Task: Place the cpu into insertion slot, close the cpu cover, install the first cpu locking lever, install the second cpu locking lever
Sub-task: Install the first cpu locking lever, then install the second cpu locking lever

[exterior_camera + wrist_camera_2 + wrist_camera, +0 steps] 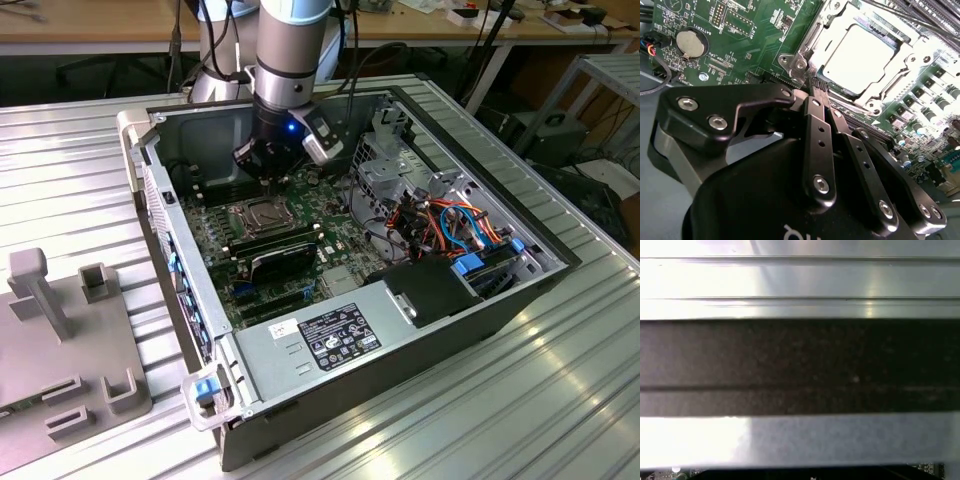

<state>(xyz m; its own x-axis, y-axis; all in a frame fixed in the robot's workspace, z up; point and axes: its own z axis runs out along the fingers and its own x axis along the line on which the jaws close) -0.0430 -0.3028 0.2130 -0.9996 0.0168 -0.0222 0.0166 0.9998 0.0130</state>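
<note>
The cpu (860, 57), a flat square with a bright silver top, lies in the insertion slot (240, 222) on the green board inside the open computer case. Over it lies the cpu cover (810, 50), a silver frame flat around the chip's edges. My gripper (817, 89) hangs just beside one corner of that cover, with its black fingers (816, 130) drawn together and shut. The tips reach a thin metal lever end at that corner; whether they pinch it I cannot tell. In the exterior view the gripper (268, 178) stands right behind the socket.
Long black modules (280, 245) lie just in front of the socket. A coin battery (691, 42) sits on the board. Drive bays and a tangle of cables (450, 225) occupy the case's right. A grey fixture (60, 340) stands on the ribbed table at the exterior view's left.
</note>
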